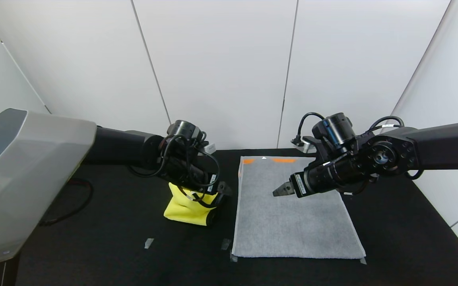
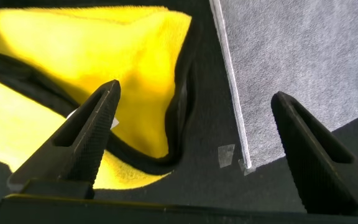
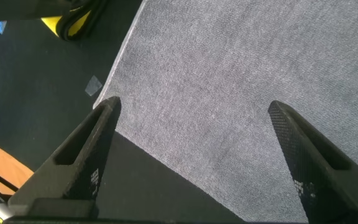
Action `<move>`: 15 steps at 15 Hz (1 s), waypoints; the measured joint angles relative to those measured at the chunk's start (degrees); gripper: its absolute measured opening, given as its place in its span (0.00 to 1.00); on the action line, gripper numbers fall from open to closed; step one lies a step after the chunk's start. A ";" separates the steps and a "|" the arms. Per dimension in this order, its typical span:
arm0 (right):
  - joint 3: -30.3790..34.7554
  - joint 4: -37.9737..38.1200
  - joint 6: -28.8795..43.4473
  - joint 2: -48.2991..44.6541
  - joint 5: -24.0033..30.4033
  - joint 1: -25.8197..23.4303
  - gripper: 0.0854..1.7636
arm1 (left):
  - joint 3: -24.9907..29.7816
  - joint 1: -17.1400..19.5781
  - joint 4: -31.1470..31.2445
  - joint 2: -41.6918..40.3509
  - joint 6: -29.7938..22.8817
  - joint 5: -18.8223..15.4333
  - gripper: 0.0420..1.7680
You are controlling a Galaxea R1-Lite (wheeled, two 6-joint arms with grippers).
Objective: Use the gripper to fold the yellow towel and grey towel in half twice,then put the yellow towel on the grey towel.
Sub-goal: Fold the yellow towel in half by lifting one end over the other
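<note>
Two towels lay on the black counter [image 1: 113, 246]. The left gripper [image 2: 191, 143] hung with its jaws spread wide over the crumpled yellow towel [image 1: 187, 208], holding nothing. The right gripper [image 3: 194, 149], jaws equally wide and empty, hovered above the grey towel [image 1: 292, 214], which lay flat beneath it, its orange band at the far end.

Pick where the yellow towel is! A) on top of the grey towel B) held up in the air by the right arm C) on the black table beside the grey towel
C: the yellow towel lies crumpled on the table, apart from the flat grey towel.
</note>
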 joint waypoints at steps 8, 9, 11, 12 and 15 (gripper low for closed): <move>0.00 -0.02 0.00 -0.05 -0.01 0.11 0.97 | 0.05 0.66 6.90 -2.91 0.98 17.80 0.97; 0.04 0.00 0.00 -0.05 0.00 0.15 0.97 | -0.06 1.00 8.66 -2.80 1.01 18.98 0.97; 0.09 0.00 0.00 -0.05 0.00 0.20 0.97 | -0.22 1.68 9.86 -2.26 0.90 19.42 0.97; 0.09 0.00 0.02 -0.05 -0.01 0.20 0.97 | -0.24 1.99 9.91 -1.88 0.95 19.42 0.97; 0.09 -0.02 -0.02 0.01 -0.01 0.20 0.97 | -0.46 2.86 9.72 -0.57 0.89 18.48 0.97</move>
